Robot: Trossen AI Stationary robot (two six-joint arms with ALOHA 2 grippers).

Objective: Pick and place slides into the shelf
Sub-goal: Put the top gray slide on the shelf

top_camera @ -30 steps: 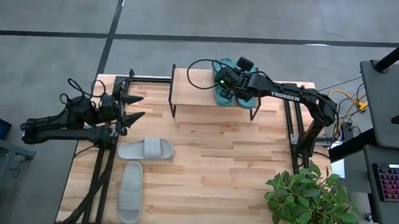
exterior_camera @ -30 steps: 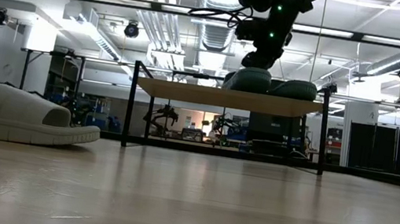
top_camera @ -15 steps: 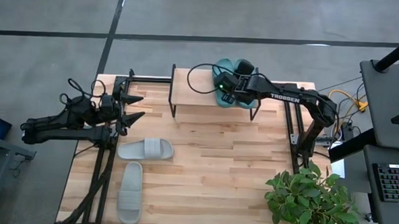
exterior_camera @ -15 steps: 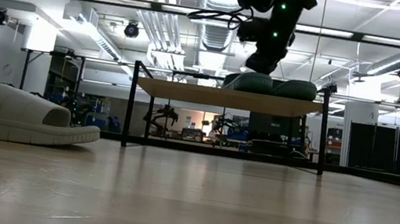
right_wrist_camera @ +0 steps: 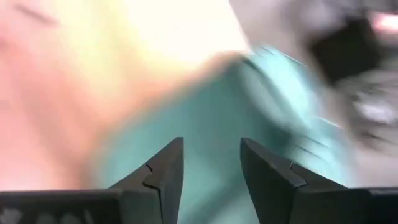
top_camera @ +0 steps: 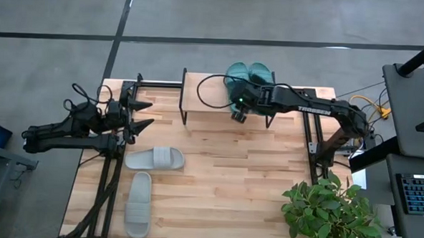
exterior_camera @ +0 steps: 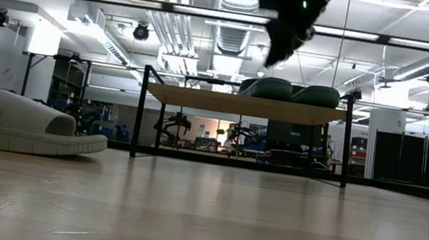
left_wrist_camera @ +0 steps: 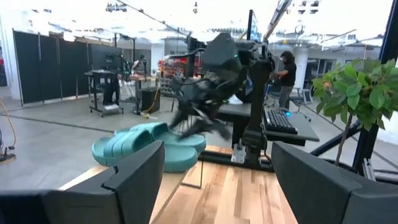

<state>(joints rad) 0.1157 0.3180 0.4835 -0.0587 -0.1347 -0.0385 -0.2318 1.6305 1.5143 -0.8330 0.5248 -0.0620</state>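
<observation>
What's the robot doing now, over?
Right gripper open, empty, above shelf. Teal slides on shelf. Grey slides on table. Left gripper open, waiting.

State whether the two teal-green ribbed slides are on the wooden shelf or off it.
On it. Both teal-green ribbed slides sit side by side on the wooden shelf, free of the right gripper.

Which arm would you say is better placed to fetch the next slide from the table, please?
Likely the left. Its tool sits open beside the two grey slides on the table. The right tool is open over the shelf, by the teal slides already on it, farther away.
</observation>
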